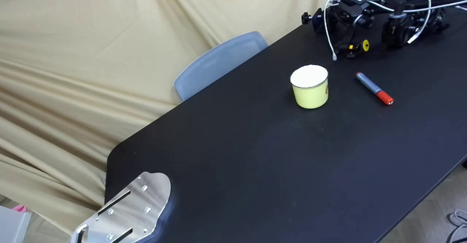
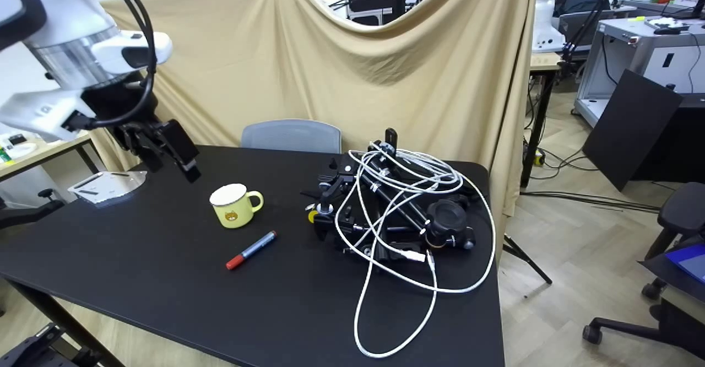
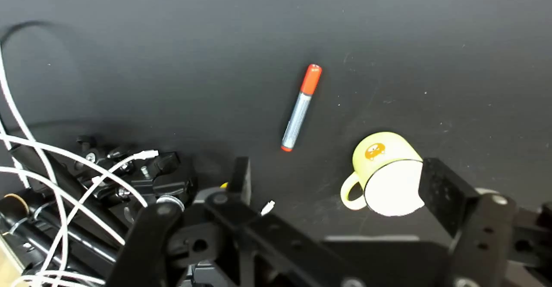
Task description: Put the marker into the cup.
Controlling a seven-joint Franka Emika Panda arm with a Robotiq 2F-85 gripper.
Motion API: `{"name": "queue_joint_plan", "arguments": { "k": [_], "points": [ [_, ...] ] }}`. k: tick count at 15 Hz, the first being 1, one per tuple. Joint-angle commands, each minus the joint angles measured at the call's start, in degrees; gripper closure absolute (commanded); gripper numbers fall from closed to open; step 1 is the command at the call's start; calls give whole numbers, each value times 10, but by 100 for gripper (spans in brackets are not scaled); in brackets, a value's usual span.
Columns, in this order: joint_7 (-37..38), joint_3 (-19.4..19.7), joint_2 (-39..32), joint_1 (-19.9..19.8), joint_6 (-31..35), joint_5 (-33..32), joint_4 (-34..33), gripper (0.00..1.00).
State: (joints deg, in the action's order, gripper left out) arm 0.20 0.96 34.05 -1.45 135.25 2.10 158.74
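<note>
Blue, red-capped marker (image 3: 301, 107) is lying on blk table (image 3: 172, 84), yel. cup (image 2: 233, 207) standing upright nr it. I'm hovering above w/ my gripper (image 3: 336, 180), jaws sitting wide apart.

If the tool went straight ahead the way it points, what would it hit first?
The tool would probably meet the blue part of the marker or the table just beside it. Depth is unclear, and the cup sits close to that line.
</note>
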Motion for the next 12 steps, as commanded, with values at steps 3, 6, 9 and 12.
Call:
{"name": "queue_joint_plan", "arguments": {
  "k": [3, 6, 9, 12],
  "points": [
    [110, -49, -124, -15, 104, -11, -41, 0],
    [156, -65, -180, -30, 133, -31, -58, 0],
    [180, -63, -230, -38, 141, -44, -73, 0],
    [172, -50, -272, -32, 142, -39, -85, 0]
  ]
}}
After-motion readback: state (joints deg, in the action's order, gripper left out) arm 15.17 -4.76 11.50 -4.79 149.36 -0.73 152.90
